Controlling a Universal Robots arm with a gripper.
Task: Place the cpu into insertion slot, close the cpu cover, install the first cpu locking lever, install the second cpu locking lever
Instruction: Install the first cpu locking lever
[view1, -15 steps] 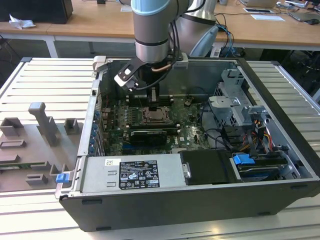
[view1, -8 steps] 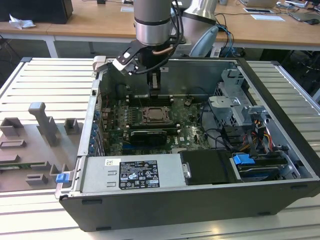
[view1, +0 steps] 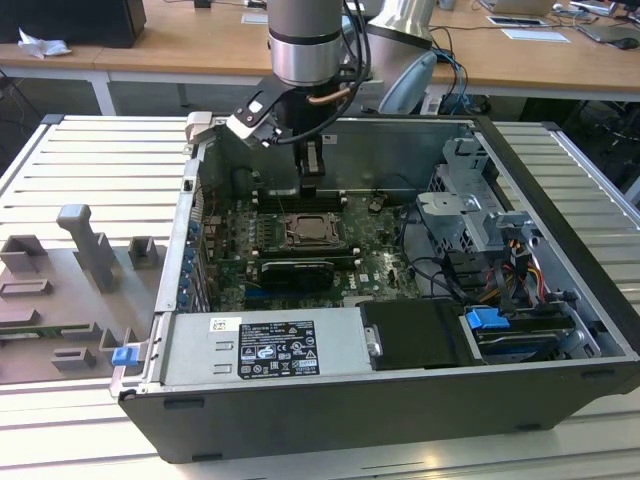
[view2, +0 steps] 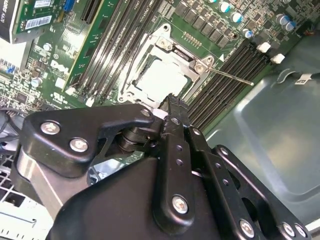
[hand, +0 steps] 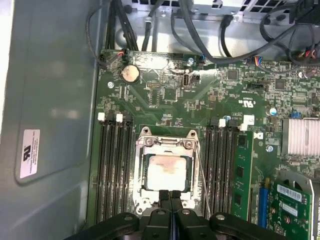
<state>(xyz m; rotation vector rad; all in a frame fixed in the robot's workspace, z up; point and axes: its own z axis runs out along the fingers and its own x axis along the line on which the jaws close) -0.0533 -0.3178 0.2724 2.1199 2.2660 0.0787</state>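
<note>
Pale beige-silver cpu (hand: 167, 172), grey cpu cover (hand: 165, 144), green board (hand: 165, 107), black end effector (hand: 170, 196).

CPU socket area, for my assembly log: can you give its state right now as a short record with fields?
cpu: lies flat, framed by the cover's window
cpu cover: down flat around the cpu
locking lever: thin rod angled out beside the cover, apparently not latched
gripper: shut, holding nothing, above the socket, clear of the cover
</note>
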